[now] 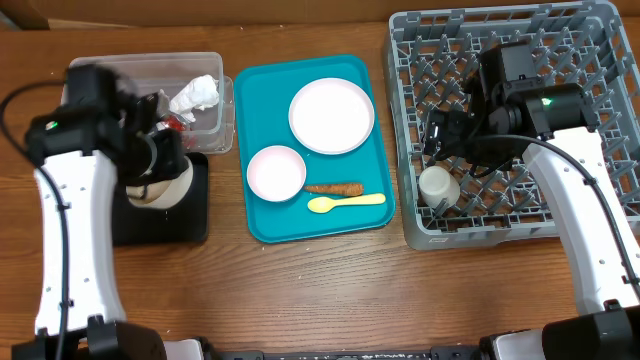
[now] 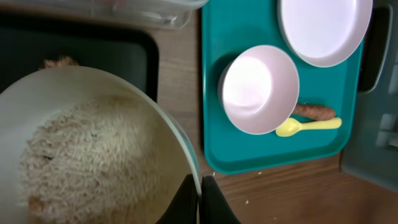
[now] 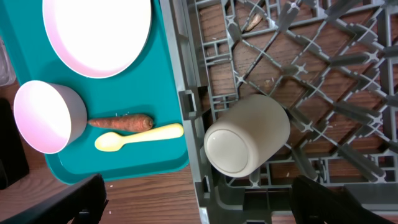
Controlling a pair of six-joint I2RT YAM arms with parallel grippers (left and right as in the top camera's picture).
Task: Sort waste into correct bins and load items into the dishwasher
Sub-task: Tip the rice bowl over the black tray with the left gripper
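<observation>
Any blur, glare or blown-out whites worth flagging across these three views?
Left wrist: the rice bowl, close to the lens, is soft, and the small bowl on the teal tray glares pinkish-white. Right wrist: the plate is blown out with a pink fringe; the cup in the rack is sharp. Overhead: even light, left arm slightly smeared.

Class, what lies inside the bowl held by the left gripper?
Rice covers most of the bowl floor, with bare wall above it. The floor under the grains is hidden, and the bowl's left side runs out of frame.
</observation>
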